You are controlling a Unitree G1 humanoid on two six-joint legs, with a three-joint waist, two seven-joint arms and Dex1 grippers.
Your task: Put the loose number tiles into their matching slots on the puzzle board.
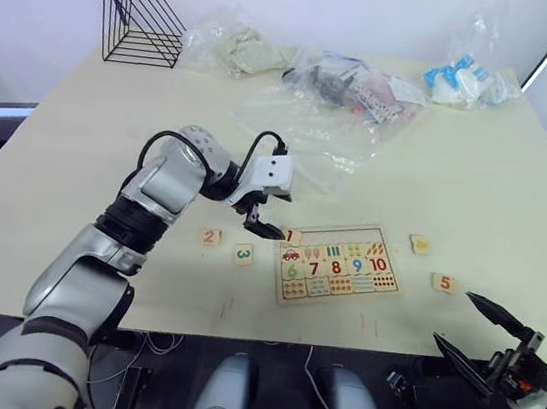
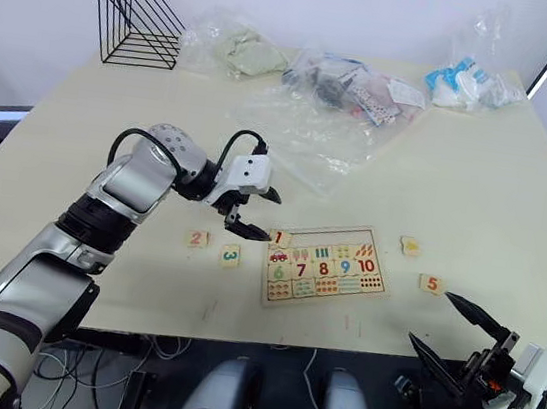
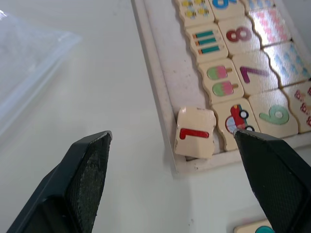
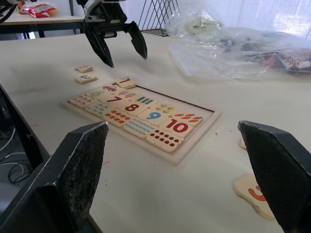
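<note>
Left gripper [image 3: 170, 150] hangs spread over the red 1 tile [image 3: 194, 132], tilted on the puzzle board [image 3: 154, 92] edge: light, stiff, slick; pinch its opposite sides. Right gripper [image 1: 469, 324] waits spread too.

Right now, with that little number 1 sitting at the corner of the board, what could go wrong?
The 1 tile lies crooked across the puzzle board's frame, not flat in its slot, so a nudge could knock it off. The open left gripper hovers close above it. The 5 tile sits near the table edge by the right gripper.
</note>
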